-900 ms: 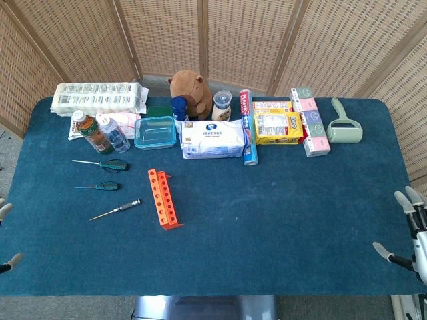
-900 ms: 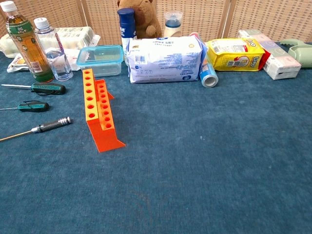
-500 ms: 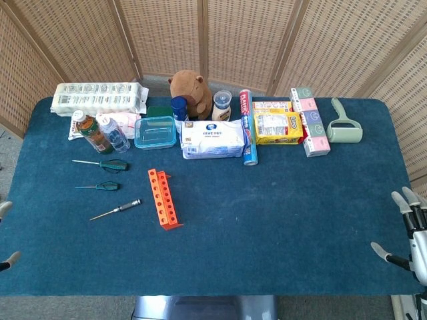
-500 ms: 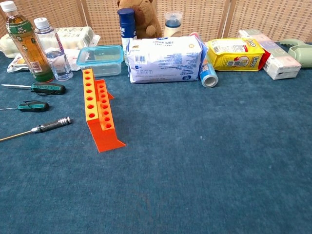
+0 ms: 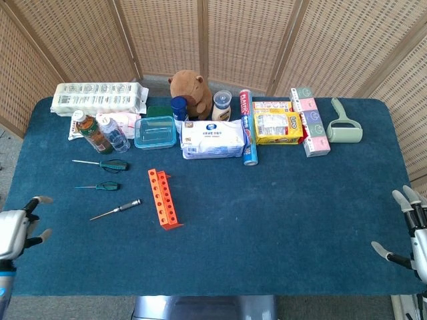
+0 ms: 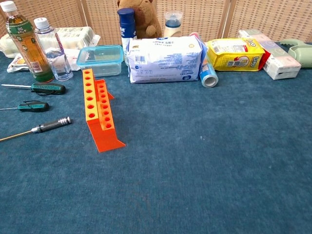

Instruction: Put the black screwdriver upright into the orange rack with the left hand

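Note:
The black screwdriver lies flat on the blue cloth, left of the orange rack, its handle toward the rack. The rack stands upright with two rows of holes. My left hand is at the table's near left edge, fingers apart and holding nothing, well left of the screwdriver. My right hand hovers at the near right edge, fingers spread and empty. Neither hand shows in the chest view.
Two green-handled screwdrivers lie behind the black one. Along the back stand bottles, a clear box, a wipes pack, a plush toy, a yellow bag and a lint roller.
My left hand has come down and inward from the table's left edge into fuller view. The right hand has barely shifted.

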You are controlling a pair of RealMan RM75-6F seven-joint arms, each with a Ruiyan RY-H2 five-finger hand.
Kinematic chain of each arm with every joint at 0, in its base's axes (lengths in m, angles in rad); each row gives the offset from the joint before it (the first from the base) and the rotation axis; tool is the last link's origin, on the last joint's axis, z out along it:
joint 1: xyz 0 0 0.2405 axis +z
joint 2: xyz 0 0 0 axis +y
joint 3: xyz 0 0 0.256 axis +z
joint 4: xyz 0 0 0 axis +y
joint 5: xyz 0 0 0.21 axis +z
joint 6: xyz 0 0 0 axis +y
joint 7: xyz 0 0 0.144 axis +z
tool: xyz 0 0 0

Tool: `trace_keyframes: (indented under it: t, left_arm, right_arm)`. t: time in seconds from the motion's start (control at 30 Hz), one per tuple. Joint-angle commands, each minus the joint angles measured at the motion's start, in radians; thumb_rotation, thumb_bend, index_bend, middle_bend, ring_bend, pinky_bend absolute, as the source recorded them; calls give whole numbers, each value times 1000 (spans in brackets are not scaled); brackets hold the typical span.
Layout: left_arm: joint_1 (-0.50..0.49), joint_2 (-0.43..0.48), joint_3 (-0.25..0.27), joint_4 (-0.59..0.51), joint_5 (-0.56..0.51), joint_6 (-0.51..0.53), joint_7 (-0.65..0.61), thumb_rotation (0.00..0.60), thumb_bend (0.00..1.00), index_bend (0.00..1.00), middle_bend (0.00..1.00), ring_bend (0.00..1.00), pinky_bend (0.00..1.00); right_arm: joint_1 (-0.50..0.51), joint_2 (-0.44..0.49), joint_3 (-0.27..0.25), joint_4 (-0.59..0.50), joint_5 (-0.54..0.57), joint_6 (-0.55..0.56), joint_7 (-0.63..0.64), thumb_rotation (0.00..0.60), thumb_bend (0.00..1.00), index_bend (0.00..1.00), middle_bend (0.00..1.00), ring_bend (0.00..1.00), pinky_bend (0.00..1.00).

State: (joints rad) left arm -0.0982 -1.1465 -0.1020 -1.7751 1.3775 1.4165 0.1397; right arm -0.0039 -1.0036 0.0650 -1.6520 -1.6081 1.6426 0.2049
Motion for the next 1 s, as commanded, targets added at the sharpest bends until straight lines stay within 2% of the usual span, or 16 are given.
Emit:
trace_keyframes:
  t: [0.03, 0.23, 0.43, 0.8, 1.0]
  left_arm:
    - [-94, -59, -64, -66, -192, -131, 154, 600, 147, 358, 992, 980, 970]
    - [-187, -161, -122, -60, -425, -170, 346, 600, 203, 362, 992, 981, 970]
    - [-252, -282, -189, -19, -627, -168, 391, 600, 311, 384, 1000, 998, 982]
    - [-357, -415, -227, 23, -773, -122, 494, 600, 316, 385, 1000, 999, 983]
    - [-394, -446, -235, 35, -833, -110, 532, 600, 316, 385, 1000, 998, 983]
  right_arm:
    - [1, 2, -3, 1, -2, -3, 4, 600, 0, 15, 0, 0, 0]
    - [5, 4, -6, -1, -1, -16, 3, 600, 0, 15, 0, 0, 0]
    - [8, 5, -10, -5, -2, -25, -5, 600, 0, 15, 0, 0, 0]
    - [10, 11, -12, -7, 0, -31, 2, 599, 0, 16, 0, 0, 0]
    - [11, 13, -13, -8, 3, -35, 6, 598, 0, 16, 0, 0, 0]
